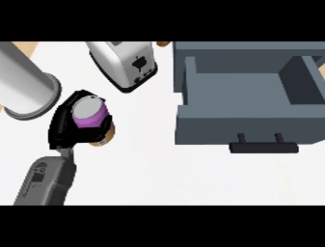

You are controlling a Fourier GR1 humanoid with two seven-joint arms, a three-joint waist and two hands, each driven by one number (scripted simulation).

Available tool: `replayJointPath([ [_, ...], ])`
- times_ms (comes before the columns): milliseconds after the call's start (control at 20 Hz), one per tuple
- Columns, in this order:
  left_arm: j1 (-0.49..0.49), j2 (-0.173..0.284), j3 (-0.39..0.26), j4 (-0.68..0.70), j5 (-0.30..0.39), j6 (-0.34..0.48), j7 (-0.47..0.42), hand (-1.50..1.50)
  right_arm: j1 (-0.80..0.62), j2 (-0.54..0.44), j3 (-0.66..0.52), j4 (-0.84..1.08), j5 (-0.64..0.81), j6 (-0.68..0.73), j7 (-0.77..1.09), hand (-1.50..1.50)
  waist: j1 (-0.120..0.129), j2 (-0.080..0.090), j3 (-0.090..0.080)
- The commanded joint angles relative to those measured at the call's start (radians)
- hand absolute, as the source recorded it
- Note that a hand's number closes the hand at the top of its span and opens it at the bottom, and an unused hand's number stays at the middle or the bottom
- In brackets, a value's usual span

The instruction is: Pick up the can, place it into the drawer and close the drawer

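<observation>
One hand (69, 126) is showing on my feed, curling round the purple can with the grey lid (89, 112).

I am seeing my left hand, black on its grey forearm (45, 181), wrapping its fingers round the can at the left side of the white table (157, 173); whether the can is touching the table I cannot tell. Something orange-brown is peeking out from under the hand's lower right edge. The grey-blue open drawer (254, 123) with its dark handle is sitting well apart to the right. A silver toaster (124, 65) is standing just beyond the can, and a large grey cylinder (17, 82) is standing at the upper left. My right hand is not appearing anywhere.
</observation>
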Motion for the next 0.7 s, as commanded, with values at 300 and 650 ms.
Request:
replayJointPath([
  [300, -0.135, -0.066, -0.116, -0.163, -0.089, 0.096, 0.208, 1.50, -0.007, -0.013, -0.023, 0.023, 0.002, 0.012, -0.023, -1.50, -0.003, 0.002, 0.000],
  [650, -0.336, -0.091, -0.231, -0.188, -0.127, 0.246, 0.414, 1.50, 0.035, -0.016, -0.012, -0.011, -0.016, 0.029, -0.024, -1.50, -0.012, 0.001, 0.000],
])
